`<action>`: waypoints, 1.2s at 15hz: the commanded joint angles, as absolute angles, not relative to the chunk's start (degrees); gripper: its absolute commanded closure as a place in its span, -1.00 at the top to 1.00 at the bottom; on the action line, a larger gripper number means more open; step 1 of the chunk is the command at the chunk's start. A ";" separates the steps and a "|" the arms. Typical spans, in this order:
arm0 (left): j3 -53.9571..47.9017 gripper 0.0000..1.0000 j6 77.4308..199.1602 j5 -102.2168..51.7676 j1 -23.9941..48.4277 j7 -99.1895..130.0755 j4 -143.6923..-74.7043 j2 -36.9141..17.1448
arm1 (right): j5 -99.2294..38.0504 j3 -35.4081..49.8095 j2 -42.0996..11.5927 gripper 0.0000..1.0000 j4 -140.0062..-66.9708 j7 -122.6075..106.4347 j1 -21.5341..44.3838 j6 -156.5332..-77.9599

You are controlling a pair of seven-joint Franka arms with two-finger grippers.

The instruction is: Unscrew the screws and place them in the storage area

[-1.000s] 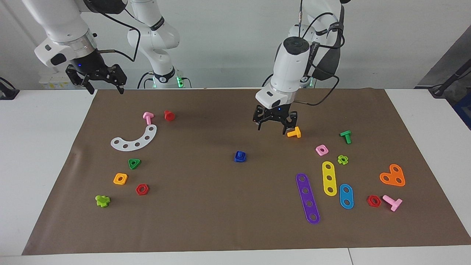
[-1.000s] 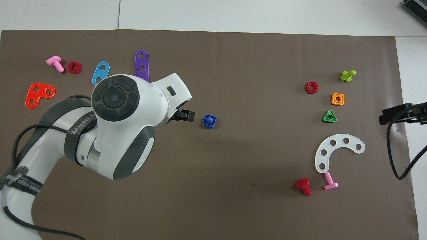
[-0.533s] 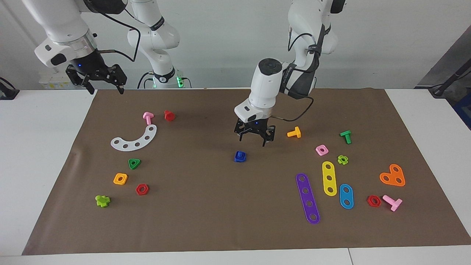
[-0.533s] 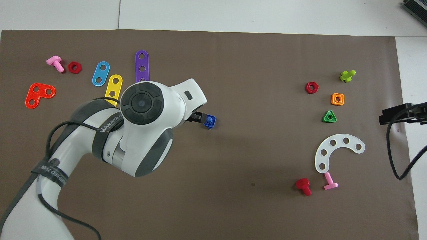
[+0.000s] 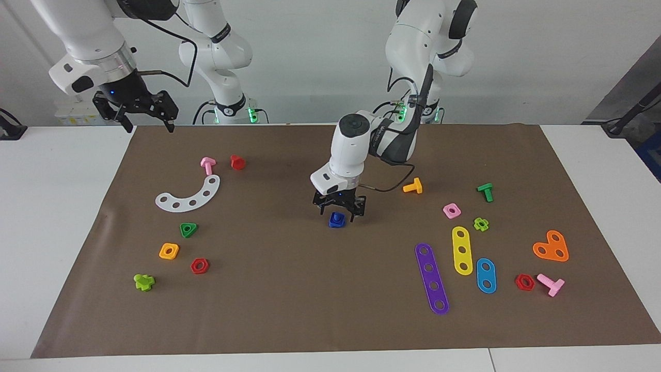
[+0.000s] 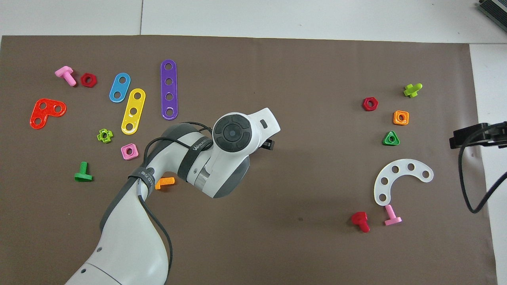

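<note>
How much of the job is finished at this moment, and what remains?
Nothing looks done yet: the blue screw sits in its blue nut in the middle of the mat, apart from the white curved strip. In hand: the left gripper, open, is down around the screw. Left: grip, unscrew, carry it to the strip. The right gripper waits, open, over the mat's side edge.

1. Both arms point(image 5: 356, 150) – glossy white shells, dark grey joint sections, round black end caps.
2. Grippers: left gripper point(image 5: 338, 211) and right gripper point(image 5: 135, 109) are black linkage types.
3. Black cables loop along the forearms, strapped on with lettered black bands.
4. Bases glow green.
</note>
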State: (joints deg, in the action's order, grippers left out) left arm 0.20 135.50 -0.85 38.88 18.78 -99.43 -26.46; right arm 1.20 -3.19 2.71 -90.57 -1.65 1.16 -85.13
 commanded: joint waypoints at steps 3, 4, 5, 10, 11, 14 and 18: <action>1.23 0.86 138.96 -0.18 40.17 19.34 -103.01 -26.19 | 1.05 -2.99 3.43 1.00 -91.76 -3.16 0.79 -85.96; 1.23 0.82 138.96 -0.18 40.34 19.34 -103.01 -26.19 | 1.05 -2.99 3.43 1.00 -91.76 -3.16 0.79 -85.96; 1.23 0.82 138.96 -0.18 40.52 19.34 -103.18 -26.10 | 1.05 -2.99 3.43 1.00 -91.76 -3.16 0.79 -85.96; 1.23 0.70 138.96 -0.18 40.52 19.42 -103.89 -25.93 | 1.05 -2.99 3.87 1.00 -92.46 -3.25 0.79 -85.96; 1.23 0.63 138.87 -0.18 40.60 19.42 -103.97 -25.93 | 1.05 -2.99 3.87 1.00 -92.46 -3.25 0.79 -85.96; 1.32 0.29 138.34 -0.18 40.52 19.42 -103.80 -25.93 | 1.05 -2.99 3.87 1.00 -92.55 -3.25 0.79 -86.04; 1.58 -0.56 136.59 -0.09 40.52 19.42 -103.01 -25.93 | 1.05 -2.99 3.87 1.00 -92.55 -3.25 0.70 -86.04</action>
